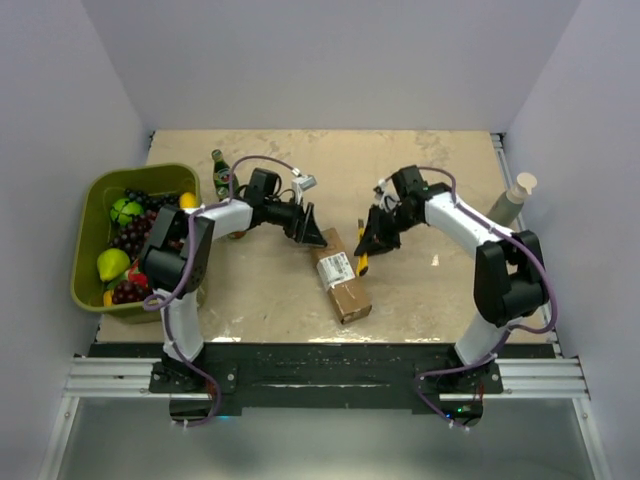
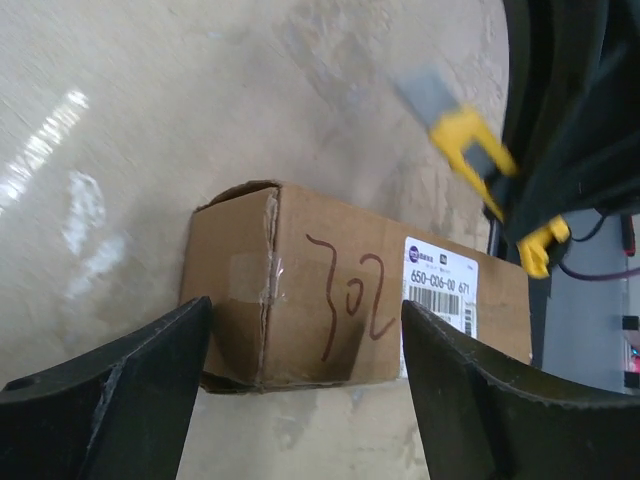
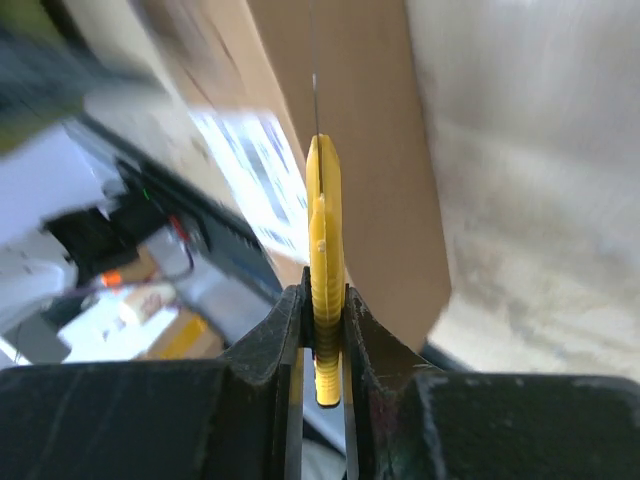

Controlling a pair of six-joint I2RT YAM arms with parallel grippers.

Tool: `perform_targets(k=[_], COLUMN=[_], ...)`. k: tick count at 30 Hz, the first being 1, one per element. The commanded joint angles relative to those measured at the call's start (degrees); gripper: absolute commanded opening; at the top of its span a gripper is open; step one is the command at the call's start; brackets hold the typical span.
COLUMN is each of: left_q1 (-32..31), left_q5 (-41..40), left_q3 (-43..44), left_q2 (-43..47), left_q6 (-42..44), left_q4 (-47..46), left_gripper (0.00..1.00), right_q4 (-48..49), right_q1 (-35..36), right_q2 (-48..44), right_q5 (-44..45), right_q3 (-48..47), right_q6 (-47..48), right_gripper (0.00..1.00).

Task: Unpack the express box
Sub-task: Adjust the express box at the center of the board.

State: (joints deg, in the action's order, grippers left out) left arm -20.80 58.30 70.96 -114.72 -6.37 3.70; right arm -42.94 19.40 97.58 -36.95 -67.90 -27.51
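**Carton on the tabletop, knife in the right end effector**

Nearest to the arm bases I see the express box (image 1: pixel 340 275), a long brown cardboard carton lying flat and diagonal on the beige, marble-patterned tabletop (image 1: pixel 430 170). Its upper face carries a white printed label, a handwritten "302" beside it, and clear tape over the end flap.

The left end effector (image 1: pixel 304 224) sits at the far end of the box. Its two black fingers (image 2: pixel 120 390) are spread wide, one at each side of the carton. It holds nothing, and I cannot tell if the fingers touch the cardboard.

The right end effector (image 1: pixel 370 240) is clamped tight on a slim yellow utility knife (image 1: pixel 362 262). The thin grey blade is out, just beside the long edge of the box.

Further away on the left stands a green plastic basin (image 1: pixel 92 215) with dark grapes (image 1: pixel 135 235). To the right of it stands a green bottle (image 1: pixel 220 173).
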Motion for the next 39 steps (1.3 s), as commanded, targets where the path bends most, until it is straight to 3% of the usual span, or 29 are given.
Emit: perform_targets(k=[1,4,5,6,7,8,9,11,12,14,15,17,18,21,25,31,34,35,39], left_q1=[-0.82,-0.91,-1.0,-1.0,-1.09,-1.26,-2.83,-5.82,-9.4,-13.37,-16.61,-20.32,-25.03,-31.47,-35.45,-35.63,-35.63,-35.63,-34.67], left_q5=[1.11,-3.61,-8.59,-11.08,-11.98,-12.33,-12.6,-12.95,-13.39,-14.27,-13.92,-15.22,-16.63,-19.71,-24.81,-32.19,-35.26,-36.84,-40.72], left_q3=[-6.26,-9.61,-8.48,-7.69,-6.98,-6.28,-6.01,-4.18,-3.38,-1.97,-1.53,-0.91,-1.26,-5.03,-8.55,-10.14,-6.65,-5.23,4.78], left_q2=[7.92,12.14,14.93,16.53,18.46,23.0,25.4,30.14,31.12,32.97,33.15,32.28,31.84,30.61,24.91,16.38,12.34,11.11,4.43], left_q6=[1.71,2.23,4.59,11.75,15.74,20.21,32.0,47.07,62.81,73.82,83.53,93.95,99.83,105.4,108.94,103.25,90.69,80.39,57.48], left_q4=[2.54,5.15,7.61,9.55,12.0,12.9,14.47,25.43,30.26,39.86,42.24,48.75,48.94,43.51,34.03,18.84,13.53,11.87,13.59], left_gripper=[0.8,0.8,0.83,0.87,1.0,1.0,1.0,1.0,1.0,1.0,1.0,1.0,1.0,1.0,1.0,1.0,0.95,0.93,0.86], right_q4=[4.17,6.38,5.24,5.23,5.32,4.97,4.8,4.62,4.36,3.57,3.21,2.08,1.55,-0.04,-1.36,-2.76,-3.73,-4.25,-6.36], right_q1=[-3.05,-4.28,-4.8,-5.42,-6.03,-7.08,-7.62,-9.89,-10.95,-14.54,-15.78,-19.03,-19.22,-22.82,-25.02,-26.6,-27.92,-28.01,-28.1], right_q2=[1.2,4.89,5.25,5.69,5.6,5.34,4.73,3.06,2.79,1.83,1.56,1.3,1.12,-0.37,-3.09,-10.3,-12.67,-13.03,-12.42], right_q5=[4.69,6.09,9.75,9.88,9.18,9.61,9.88,9.27,7.61,6.11,5.14,3.65,3.2,2.84,2.58,1.71,0.92,1.09,1.44], right_q3=[-11.01,-18.3,-20.24,-22.69,-23.41,-24.12,-24.47,-24.39,-24.47,-24.56,-24.91,-25.35,-26.14,-27.28,-26.94,-21.14,-19.47,-20.07,-22.18], right_q6=[0.17,4.55,6.22,7.63,8.08,8.43,9.3,9.93,9.93,9.67,9.4,9.58,9.93,11.85,12.92,13.44,13.71,15.01,17.49], right_gripper=[0.0,0.0,0.0,0.0,0.0,0.0,0.0,0.0,0.0,0.0,0.0,0.0,0.0,0.0,0.0,0.0,0.0,0.0,0.0])
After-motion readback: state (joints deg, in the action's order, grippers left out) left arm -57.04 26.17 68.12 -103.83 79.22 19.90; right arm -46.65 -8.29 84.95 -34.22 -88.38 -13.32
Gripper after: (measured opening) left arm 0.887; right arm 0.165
